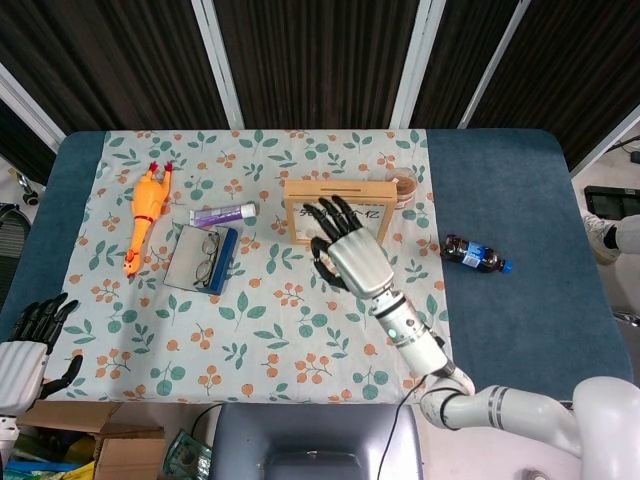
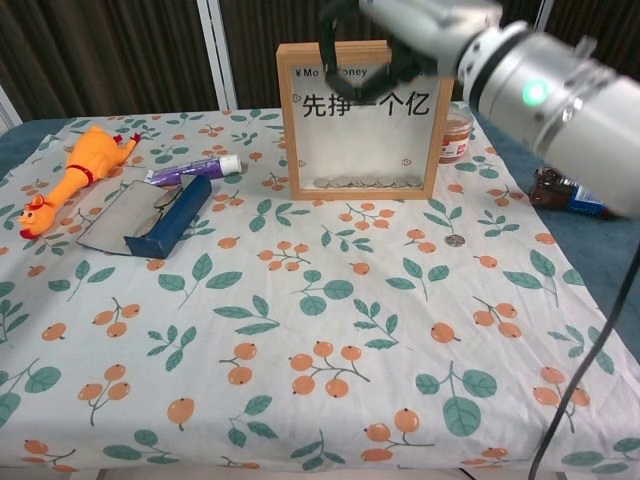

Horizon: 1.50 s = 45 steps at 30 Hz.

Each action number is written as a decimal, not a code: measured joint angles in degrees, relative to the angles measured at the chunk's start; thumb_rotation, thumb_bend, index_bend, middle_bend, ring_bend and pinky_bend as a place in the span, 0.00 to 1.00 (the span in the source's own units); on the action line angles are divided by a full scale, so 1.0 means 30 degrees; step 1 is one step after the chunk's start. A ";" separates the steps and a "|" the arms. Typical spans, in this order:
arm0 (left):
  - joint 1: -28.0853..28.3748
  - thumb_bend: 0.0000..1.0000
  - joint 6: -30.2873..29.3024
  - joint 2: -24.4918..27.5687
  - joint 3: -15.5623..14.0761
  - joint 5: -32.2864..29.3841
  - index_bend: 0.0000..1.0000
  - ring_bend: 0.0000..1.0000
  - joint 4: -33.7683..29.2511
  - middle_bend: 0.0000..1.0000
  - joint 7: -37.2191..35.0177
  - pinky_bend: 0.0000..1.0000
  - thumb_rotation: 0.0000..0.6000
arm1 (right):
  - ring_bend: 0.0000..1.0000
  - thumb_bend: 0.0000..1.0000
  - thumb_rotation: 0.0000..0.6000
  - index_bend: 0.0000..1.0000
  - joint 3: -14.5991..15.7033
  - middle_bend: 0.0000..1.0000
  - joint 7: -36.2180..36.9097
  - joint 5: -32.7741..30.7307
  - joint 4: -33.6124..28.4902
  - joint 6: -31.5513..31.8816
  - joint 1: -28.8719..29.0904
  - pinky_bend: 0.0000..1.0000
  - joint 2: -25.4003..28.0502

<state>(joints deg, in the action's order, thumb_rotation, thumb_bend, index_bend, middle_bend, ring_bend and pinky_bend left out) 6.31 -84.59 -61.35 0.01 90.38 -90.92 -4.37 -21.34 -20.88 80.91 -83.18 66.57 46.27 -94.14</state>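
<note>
Right hand (image 2: pixel 420 25) hangs above wooden coin frame (image 2: pixel 366 120); coin (image 2: pixel 456 240) on cloth.

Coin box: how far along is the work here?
Coins already lie along the bottom of the coin box. The right hand hovers by its top edge; whether it pinches anything is unclear. One coin lies loose on the cloth; the left hand waits apart.

Orange rubber chicken (image 1: pixel 143 216) on white cloth (image 1: pixel 270 330) patterned with orange berries
</note>
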 measured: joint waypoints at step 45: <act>0.0238 0.40 0.0570 -0.0013 0.0035 -0.0414 0.00 0.00 0.0003 0.00 0.0121 0.00 1.00 | 0.00 0.66 1.00 0.76 -0.1614 0.21 -0.9691 -1.6907 0.3151 -0.2969 0.6996 0.00 0.1628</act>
<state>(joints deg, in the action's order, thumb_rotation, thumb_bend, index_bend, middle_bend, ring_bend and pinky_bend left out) 7.02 -82.88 -61.39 0.11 89.14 -90.91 -4.01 -26.18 -49.95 30.18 -73.73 57.66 67.25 -89.26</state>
